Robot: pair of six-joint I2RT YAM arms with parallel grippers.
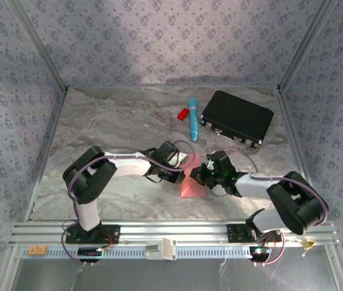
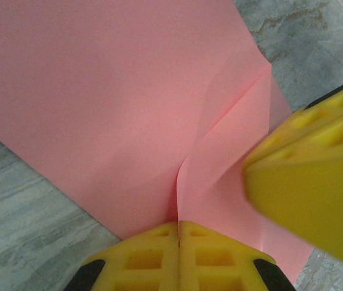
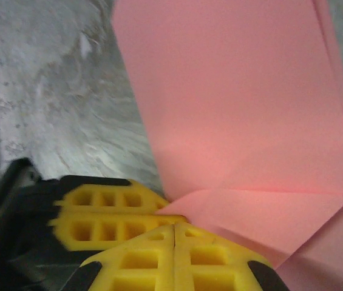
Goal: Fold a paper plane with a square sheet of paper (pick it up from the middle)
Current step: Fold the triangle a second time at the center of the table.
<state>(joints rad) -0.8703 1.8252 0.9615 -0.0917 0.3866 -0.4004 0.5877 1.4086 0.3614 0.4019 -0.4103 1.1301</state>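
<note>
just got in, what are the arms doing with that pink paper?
Both arms meet over the middle of the table, working on the square sheet of paper. The left gripper and the right gripper are each shut, close beside each other, with only the left pinching the sheet. The paper shows a few creases and a folded flap, but it is not a plane shape yet. The blue pen, small red piece and black case lie apart at the far side.

Both black-and-white arms bend inward from the near edge. The yellow-fingered left gripper (image 2: 178,242) is clamped on the thin pink-red square sheet of paper (image 2: 98,91). The yellow-fingered right gripper (image 3: 175,245), jaws closed, sits just beside it.
</note>
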